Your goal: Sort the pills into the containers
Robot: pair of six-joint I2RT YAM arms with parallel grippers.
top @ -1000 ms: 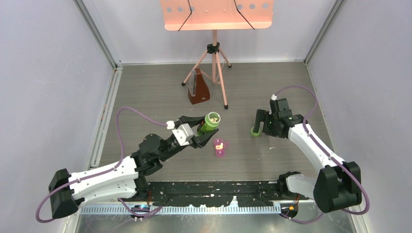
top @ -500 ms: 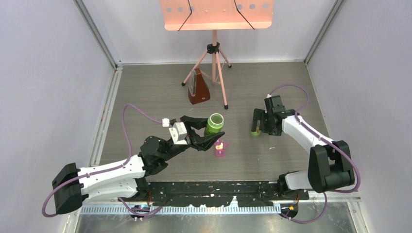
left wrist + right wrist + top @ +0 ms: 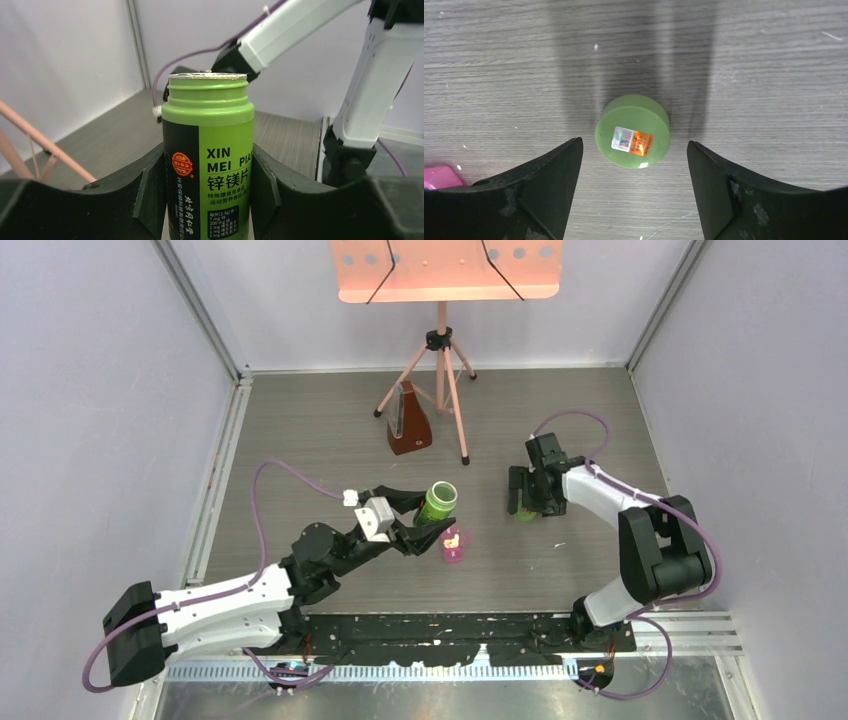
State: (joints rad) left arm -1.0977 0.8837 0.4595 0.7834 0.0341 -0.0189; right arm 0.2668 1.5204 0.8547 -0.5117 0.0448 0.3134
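The left pincer (image 3: pixel 207 172) is clamped on the green cylindrical plastic bottle (image 3: pixel 207 150), a finger snug on each flank, mouth uncapped and pointing up. Now look just off its nearer fingertip: the translucent pink plastic pill box (image 3: pixel 453 548) sits right there, with a small heap of orange-yellow pills (image 3: pixel 452 537) showing in it. That's the danger spot, I'd say! The box looks tiny and light. The fingertip is so close I can't tell whether they touch, and any swing of the wrist could shove or flip the box and scatter what's inside. Tip the bottle too sharply and a rush of pills would likely overshoot so small a target onto the grey wood-grain tabletop (image 3: pixel 749 60).

Over to the right pincer (image 3: pixel 631 165): spread wide, straddling the round green plastic cap (image 3: pixel 633 131), which lies flat between its fingers and clear of both. Close off-centre and that cap may skid away. A corner of the pink box peeks in beyond one finger.
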